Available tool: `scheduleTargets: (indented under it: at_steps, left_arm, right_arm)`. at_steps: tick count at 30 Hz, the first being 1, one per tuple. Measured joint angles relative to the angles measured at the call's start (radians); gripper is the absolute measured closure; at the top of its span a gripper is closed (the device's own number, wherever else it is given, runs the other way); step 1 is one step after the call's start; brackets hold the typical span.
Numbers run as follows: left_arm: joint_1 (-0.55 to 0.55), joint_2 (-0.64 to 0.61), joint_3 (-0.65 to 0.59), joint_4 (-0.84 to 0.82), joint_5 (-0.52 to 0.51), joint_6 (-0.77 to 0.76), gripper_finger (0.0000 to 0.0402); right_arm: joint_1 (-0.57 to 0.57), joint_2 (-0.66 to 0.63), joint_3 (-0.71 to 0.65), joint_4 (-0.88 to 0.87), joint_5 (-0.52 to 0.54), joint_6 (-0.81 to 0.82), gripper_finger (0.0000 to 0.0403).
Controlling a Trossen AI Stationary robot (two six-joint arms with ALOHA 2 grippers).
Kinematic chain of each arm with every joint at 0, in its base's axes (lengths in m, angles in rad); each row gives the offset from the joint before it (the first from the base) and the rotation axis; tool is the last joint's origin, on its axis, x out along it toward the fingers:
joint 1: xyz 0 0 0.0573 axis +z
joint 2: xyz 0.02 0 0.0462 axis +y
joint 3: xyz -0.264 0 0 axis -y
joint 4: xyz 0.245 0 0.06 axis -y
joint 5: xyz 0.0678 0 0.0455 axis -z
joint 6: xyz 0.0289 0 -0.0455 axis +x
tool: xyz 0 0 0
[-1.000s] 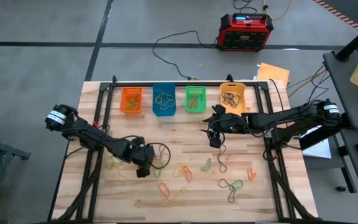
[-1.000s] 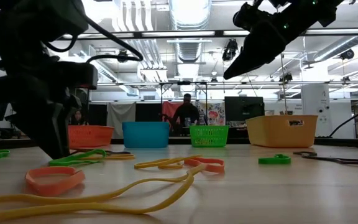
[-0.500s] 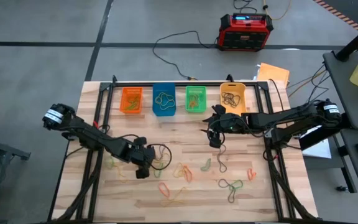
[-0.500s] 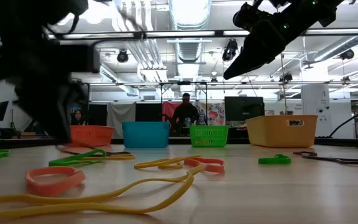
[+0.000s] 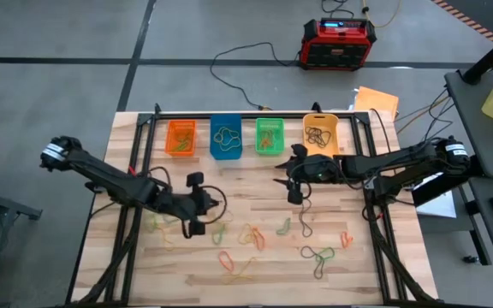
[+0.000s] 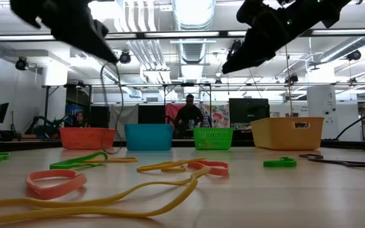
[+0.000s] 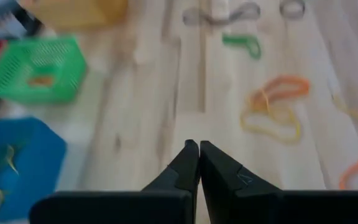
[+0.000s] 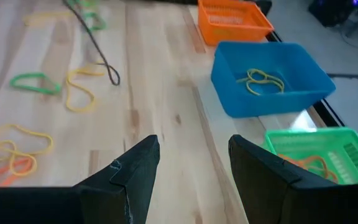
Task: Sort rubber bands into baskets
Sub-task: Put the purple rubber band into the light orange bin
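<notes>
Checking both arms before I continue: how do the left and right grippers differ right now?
The left gripper is shut, with a black rubber band hanging from it; the right gripper is open and empty. The left hangs over the scattered bands, the right nearer the baskets. Both are raised off the table.

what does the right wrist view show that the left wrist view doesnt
Only the right wrist view shows the orange basket, the open right gripper and a black band dangling in the air. Only the left wrist view shows the yellow-orange basket and the shut left gripper. Both share the blue basket, the green basket and loose rubber bands on the wooden table.
</notes>
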Motion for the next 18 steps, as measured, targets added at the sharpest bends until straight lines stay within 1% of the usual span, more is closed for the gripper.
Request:
scheduleTargets:
  at_steps: [4, 9, 11, 13, 18]
  left_arm:
    - [0.0, -0.044, 0.0, 0.065, -0.06, 0.048, 0.0402]
    - [0.003, -0.055, 0.0, 0.144, -0.09, 0.104, 0.0402]
    - [0.002, -0.051, 0.0, 0.132, -0.084, 0.11, 0.0402]
    - [0.003, -0.051, -0.001, 0.084, -0.035, 0.102, 0.0402]
    - [0.002, 0.0, -0.023, 0.043, 0.004, 0.028, 0.0401]
  right_arm:
    - [0.0, 0.0, -0.039, 0.112, -0.031, -0.013, 0.0213]
    - [0.0, 0.0, -0.099, 0.289, -0.079, -0.017, 0.0213]
    - [0.0, 0.0, -0.111, 0.304, -0.08, -0.018, 0.0213]
    - [0.0, 0.0, -0.111, 0.296, -0.08, -0.017, 0.0213]
    - [0.0, 0.0, -0.112, 0.29, -0.08, -0.018, 0.0213]
